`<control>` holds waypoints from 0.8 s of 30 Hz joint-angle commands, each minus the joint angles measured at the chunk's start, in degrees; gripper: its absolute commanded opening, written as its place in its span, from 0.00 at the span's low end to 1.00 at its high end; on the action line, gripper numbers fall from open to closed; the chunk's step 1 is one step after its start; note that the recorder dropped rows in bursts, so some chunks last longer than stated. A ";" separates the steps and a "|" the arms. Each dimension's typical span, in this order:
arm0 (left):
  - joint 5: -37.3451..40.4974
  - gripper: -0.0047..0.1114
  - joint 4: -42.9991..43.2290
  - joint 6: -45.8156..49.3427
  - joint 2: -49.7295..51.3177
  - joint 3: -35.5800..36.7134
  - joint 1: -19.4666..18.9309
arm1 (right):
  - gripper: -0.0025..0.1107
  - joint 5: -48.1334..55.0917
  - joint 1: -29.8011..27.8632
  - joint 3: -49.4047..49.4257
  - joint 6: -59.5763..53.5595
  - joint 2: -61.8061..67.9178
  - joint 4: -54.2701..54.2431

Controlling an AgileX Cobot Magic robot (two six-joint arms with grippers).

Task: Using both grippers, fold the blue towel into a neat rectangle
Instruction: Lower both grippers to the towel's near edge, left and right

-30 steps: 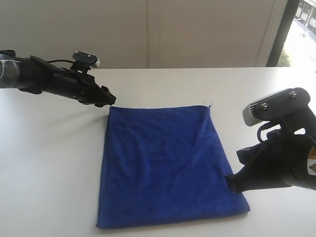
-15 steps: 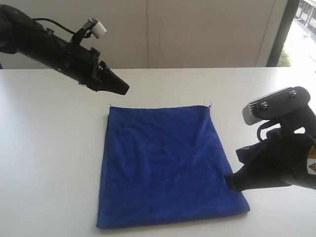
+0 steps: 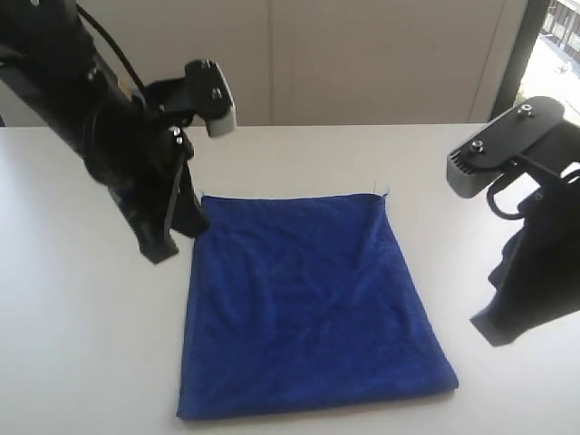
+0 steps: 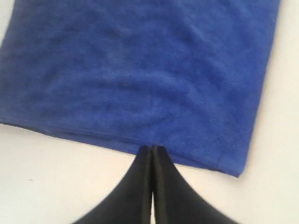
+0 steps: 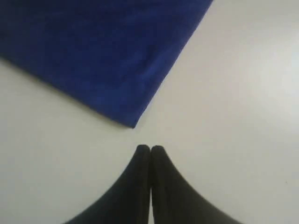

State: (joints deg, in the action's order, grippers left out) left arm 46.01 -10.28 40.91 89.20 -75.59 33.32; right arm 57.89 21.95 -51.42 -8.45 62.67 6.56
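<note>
The blue towel (image 3: pixel 308 299) lies flat on the white table as a folded rectangle, with loose threads at its far right corner. My left gripper (image 3: pixel 161 246) hangs beside the towel's left edge near the far left corner. The left wrist view shows it (image 4: pixel 152 148) shut and empty, its tips just over the towel (image 4: pixel 140 70) edge. My right gripper (image 3: pixel 494 328) is off the towel's right side. In the right wrist view it (image 5: pixel 150 148) is shut with nothing in it, a short way from a corner of the towel (image 5: pixel 93 46).
The white table (image 3: pixel 91 344) stretches around the towel on all sides. A pale wall runs behind it, and a window (image 3: pixel 557 45) with a dark frame sits at the far right.
The left gripper left the far left corner, rose, turned to point down beside the towel's left edge, then shut. The right gripper lifted off the towel's right edge and moved right.
</note>
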 commanded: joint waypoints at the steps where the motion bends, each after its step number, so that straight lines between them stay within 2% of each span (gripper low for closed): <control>1: -2.83 0.04 7.55 -8.57 -4.55 8.18 7.32 | 0.02 10.10 -0.29 -3.71 -16.44 5.65 -4.59; 5: -3.13 0.04 10.28 -14.85 -7.47 15.17 11.42 | 0.02 8.33 -0.29 -3.85 -28.02 12.27 -5.65; 8: -3.15 0.04 10.28 -17.15 -8.60 19.79 12.09 | 0.02 1.80 -0.29 -3.85 -36.13 16.58 -5.65; 11: -3.82 0.04 9.71 -18.30 -8.60 23.39 12.09 | 0.04 -5.50 -0.29 -3.85 -38.53 20.32 -5.22; 14: -6.77 0.04 9.06 -18.30 -8.60 26.97 12.09 | 0.14 -9.32 -0.29 -3.85 -41.61 23.26 -5.19; 19: -14.48 0.04 9.06 -14.00 -8.60 30.63 12.09 | 0.36 -7.97 -0.29 -3.85 -50.45 26.54 -4.83; 22: -18.63 0.04 8.20 -10.20 -8.49 30.93 12.09 | 0.42 -6.12 -0.29 -3.85 -53.88 27.75 -4.83; 24: -20.34 0.09 7.37 -7.47 -8.49 30.93 12.09 | 0.43 -5.22 -0.29 -3.74 -54.84 28.47 -4.83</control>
State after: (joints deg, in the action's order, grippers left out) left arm 28.14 -1.01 29.54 81.21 -45.14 45.13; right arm 51.19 21.95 -54.86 -60.66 90.46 1.36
